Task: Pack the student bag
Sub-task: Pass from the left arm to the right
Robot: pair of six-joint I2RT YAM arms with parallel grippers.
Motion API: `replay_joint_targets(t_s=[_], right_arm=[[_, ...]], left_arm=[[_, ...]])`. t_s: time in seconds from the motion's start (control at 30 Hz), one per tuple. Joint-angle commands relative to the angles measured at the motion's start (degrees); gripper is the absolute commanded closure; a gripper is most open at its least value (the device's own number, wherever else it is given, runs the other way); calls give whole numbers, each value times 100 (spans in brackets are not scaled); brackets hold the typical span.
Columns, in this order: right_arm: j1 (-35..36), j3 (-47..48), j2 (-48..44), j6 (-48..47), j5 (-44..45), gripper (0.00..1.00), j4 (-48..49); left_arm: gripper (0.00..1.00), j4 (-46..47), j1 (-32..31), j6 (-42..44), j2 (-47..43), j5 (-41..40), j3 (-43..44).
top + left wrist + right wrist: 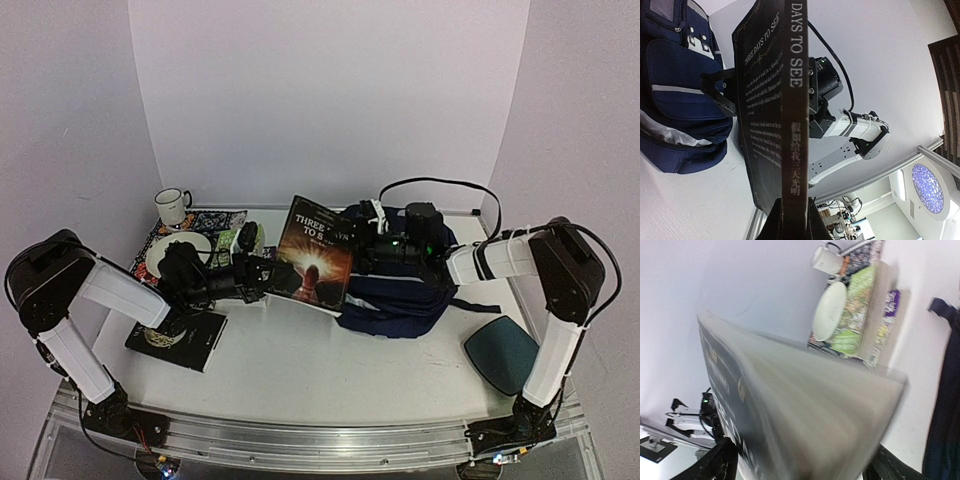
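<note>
A dark book (315, 255) titled "Three Days to See" stands upright in mid-table. My left gripper (268, 278) is shut on its spine end, and the left wrist view shows the spine (795, 100) running up from between my pinching jaws (792, 220). The student bag (400, 295), navy with white piping, lies just right of the book and fills the left of the left wrist view (680, 90). My right gripper (358, 245) reaches over the bag to the book's other side. Its jaws (802, 467) stand wide open on either side of the blurred page edge (790, 400).
At the back left are a white mug (172, 206), a white plate (178, 250) and patterned booklets (215, 222). A black notebook (178, 338) lies at the front left. A teal pouch (502, 352) sits at the front right by the right arm.
</note>
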Motion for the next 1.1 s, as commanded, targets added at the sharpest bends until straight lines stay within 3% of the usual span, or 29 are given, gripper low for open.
replay_joint_targets(t_s=[0.0,0.1,0.23,0.43,0.53,0.77,0.9,1.07], right_arm=[[-187,430,259,969,-803,18,1626],[-257,618,365,1282,-999,23,2064],[-357,751,436,1685,-1184,37,2467],[-479,817,524,1945,-1285,82,2691],[-479,848,604,2059,-1219,98,2867],[-479,750,549,2168,-496,100,3131],[-479,656,454,2010,148,100,3174],[-444,738,505,2162,784,100,3554]], left_arm=[[100,1141,60,-127,-101,604,317],[100,1109,139,-178,-108,629,314],[100,1029,282,-292,89,682,321],[100,955,455,-356,379,797,428],[94,908,519,-339,518,807,481],[56,877,572,-346,655,216,299],[40,880,561,-497,494,-362,-24],[29,880,471,-660,203,-1208,-528]])
